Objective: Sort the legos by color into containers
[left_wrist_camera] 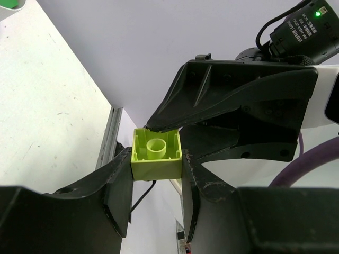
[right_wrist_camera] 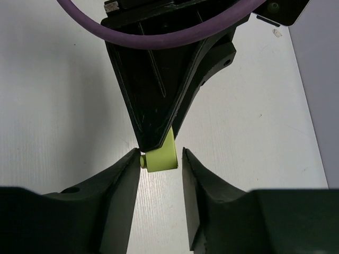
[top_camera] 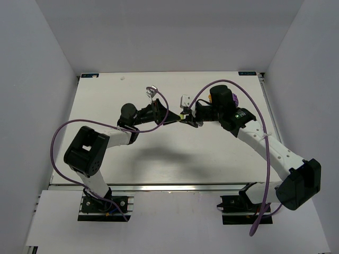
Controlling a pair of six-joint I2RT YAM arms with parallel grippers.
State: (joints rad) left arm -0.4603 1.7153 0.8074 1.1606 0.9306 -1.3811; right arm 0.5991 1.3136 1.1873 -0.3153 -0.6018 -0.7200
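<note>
White table (top_camera: 159, 156); left fingers (left_wrist_camera: 115, 188) clamp lime brick (left_wrist_camera: 157, 159); label (left_wrist_camera: 303, 35) unreadable.

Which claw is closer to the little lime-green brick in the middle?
Left. The left gripper clamps the lime-green brick between its fingers, touching both sides. The right gripper faces it with its fingers flanking the same brick, a thin gap showing on one side.

Bright, even light from overhead. Soft, diffuse shadows under arms (top_camera: 259, 140) on white table (top_camera: 159, 164); no glare. Wrist views: lime lego (left_wrist_camera: 157, 159) sharp, black foreground underexposed, little detail.
</note>
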